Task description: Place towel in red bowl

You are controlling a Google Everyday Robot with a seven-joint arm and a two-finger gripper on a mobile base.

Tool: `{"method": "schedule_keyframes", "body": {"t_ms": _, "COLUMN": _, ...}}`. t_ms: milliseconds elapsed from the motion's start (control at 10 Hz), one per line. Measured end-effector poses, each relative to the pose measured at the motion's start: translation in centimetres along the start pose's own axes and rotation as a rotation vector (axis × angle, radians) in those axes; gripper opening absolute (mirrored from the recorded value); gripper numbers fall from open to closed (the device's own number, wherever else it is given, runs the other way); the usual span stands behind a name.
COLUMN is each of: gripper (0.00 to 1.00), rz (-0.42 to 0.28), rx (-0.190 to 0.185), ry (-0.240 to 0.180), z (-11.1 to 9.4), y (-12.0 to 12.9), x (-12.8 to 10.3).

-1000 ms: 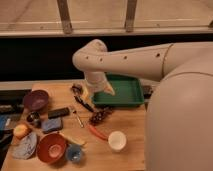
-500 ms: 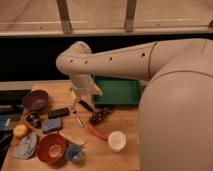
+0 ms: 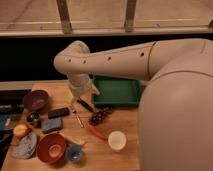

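Note:
The red bowl [image 3: 51, 147] stands near the front left of the wooden table [image 3: 127, 125]. A grey-blue crumpled towel [image 3: 25, 146] lies right beside it on its left, touching its rim. My arm reaches in from the right and bends down over the table's middle. The gripper [image 3: 80, 95] hangs there, above a black marker [image 3: 85, 105], well behind and to the right of the bowl and the towel. Nothing shows in its grasp.
A green tray [image 3: 116, 91] sits at the back right and a purple bowl [image 3: 36, 99] at the back left. Between them and the front lie a black block [image 3: 59, 112], blue sponge [image 3: 51, 125], metal can [image 3: 33, 119], grapes [image 3: 99, 116], red pepper [image 3: 96, 131], white cup [image 3: 117, 140] and small blue cup [image 3: 75, 153].
My arm has swung to the left across the table, from over the green tray toward the table's middle. The objects on the table have not moved.

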Motion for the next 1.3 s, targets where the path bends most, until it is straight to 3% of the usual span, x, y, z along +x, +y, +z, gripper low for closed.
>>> {"method": "schedule_keyframes", "body": {"t_ms": 300, "gripper": 0.80, "rz": -0.139, "rx": -0.023, "ry": -0.054, "z": -1.0, "y": 5.4, "x": -4.4}}
{"method": "schedule_keyframes", "body": {"t_ms": 500, "gripper": 0.80, "rz": -0.273, "rx": -0.049, "ry": -0.099, "z": -1.9, "y": 11.4, "x": -7.4}}
{"method": "schedule_keyframes", "body": {"t_ms": 700, "gripper": 0.80, "rz": -0.370, "rx": -0.080, "ry": -0.142, "z": -2.7, "y": 16.0, "x": -8.4}}
{"method": "schedule_keyframes", "body": {"t_ms": 1000, "gripper": 0.80, "rz": -0.364, "rx": -0.072, "ry": -0.140, "z": -2.7, "y": 15.4, "x": -8.4}}
{"method": "schedule_keyframes", "body": {"t_ms": 1300, "gripper": 0.80, "rz": -0.384, "rx": -0.105, "ry": -0.118, "z": -1.9, "y": 15.7, "x": -8.1}}
